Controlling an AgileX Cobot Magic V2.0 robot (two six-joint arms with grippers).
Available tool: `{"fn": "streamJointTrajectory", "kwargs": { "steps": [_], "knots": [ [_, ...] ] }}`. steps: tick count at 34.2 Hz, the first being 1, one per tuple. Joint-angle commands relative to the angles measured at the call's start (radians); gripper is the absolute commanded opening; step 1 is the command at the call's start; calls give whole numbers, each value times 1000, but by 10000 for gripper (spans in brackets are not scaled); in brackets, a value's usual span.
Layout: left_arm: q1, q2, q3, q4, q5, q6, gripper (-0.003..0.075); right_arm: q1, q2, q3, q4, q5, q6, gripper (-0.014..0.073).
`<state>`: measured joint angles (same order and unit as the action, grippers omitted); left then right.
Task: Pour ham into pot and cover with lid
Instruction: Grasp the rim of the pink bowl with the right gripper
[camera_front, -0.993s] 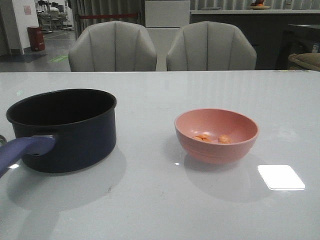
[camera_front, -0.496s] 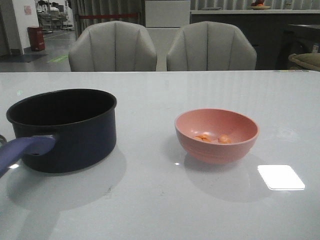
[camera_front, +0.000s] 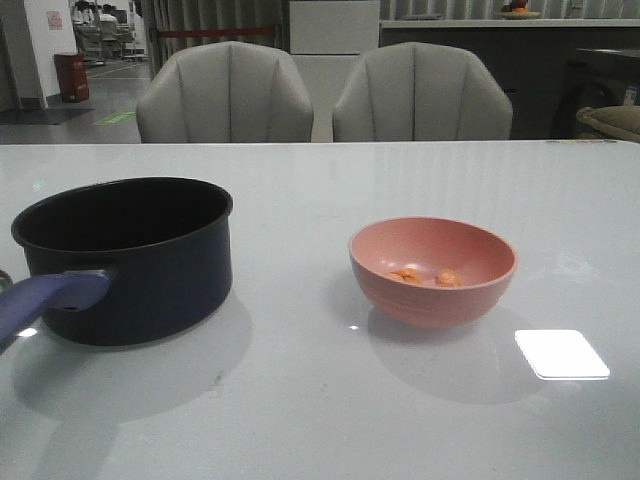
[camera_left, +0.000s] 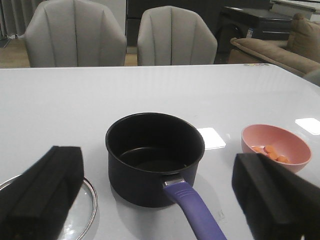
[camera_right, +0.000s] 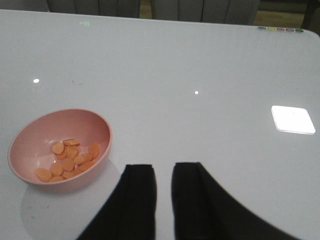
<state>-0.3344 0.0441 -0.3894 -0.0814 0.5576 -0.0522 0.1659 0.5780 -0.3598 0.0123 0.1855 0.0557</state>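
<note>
Salmon-pink bowl (camera_front: 433, 270): we read it as a light, stiff, smooth-walled dish; we would pinch its rim on the side facing the right gripper, since the curved wall gives nothing else to grip and may slip.
Ham (camera_right: 70, 160): we count a loose heap of small orange oval slices on the bowl's floor; we judge them light and free to slide, so a slow tilt should send them out together.
Pot (camera_front: 125, 258): dark navy with a black inside, standing upright and empty near the desk's left edge, well apart from the bowl; we expect it to be the heaviest thing here and to stay put while we pour.
Pot handle (camera_left: 192, 209): purple-blue, pointing toward the desk's near edge and the left arm; we see no need to hold it.
Lid (camera_left: 80, 212): glass with a metal rim, lying flat just beside the pot, toward the near left corner; only part shows, its knob is hidden, and we treat it as fragile and slippery.
Left gripper (camera_left: 160, 200): spread wide and empty, above the near edge with the pot between its pads in view.
Right gripper (camera_right: 162, 200): nearly pressed together, holding nothing, near the bowl but clear of it, toward the desk's right edge.
</note>
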Motion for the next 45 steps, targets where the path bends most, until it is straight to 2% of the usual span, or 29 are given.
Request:
{"fn": "streamJointTrajectory", "kwargs": {
  "steps": [1,4,10,17,24,30,32,39,45],
  "knots": [
    [-8,12,-24,-4,-73,-3,658,2,130,-104,27,-75,2,424],
    [-8,12,-24,-4,-73,-3,658,21,257,-186,66,-33,2,476],
    [-6,12,-24,-4,-73,-3,658,102,528,-331,101,-15,2,470],
    [-6,12,-24,-4,-73,-3,658,105,818,-497,217,27,3,470],
    [-6,12,-24,-4,-73,-3,658,107,1001,-641,228,149,3,470],
    [-6,12,-24,-4,-73,-3,658,108,1093,-699,235,179,3,465],
    [-6,12,-24,-4,-73,-3,658,108,1114,-709,240,179,3,427],
    [-6,12,-24,-4,-73,-3,658,108,1162,-732,296,186,3,134],
    [-6,12,-24,-4,-73,-3,658,108,1156,-736,306,185,2,128]
  ]
}}
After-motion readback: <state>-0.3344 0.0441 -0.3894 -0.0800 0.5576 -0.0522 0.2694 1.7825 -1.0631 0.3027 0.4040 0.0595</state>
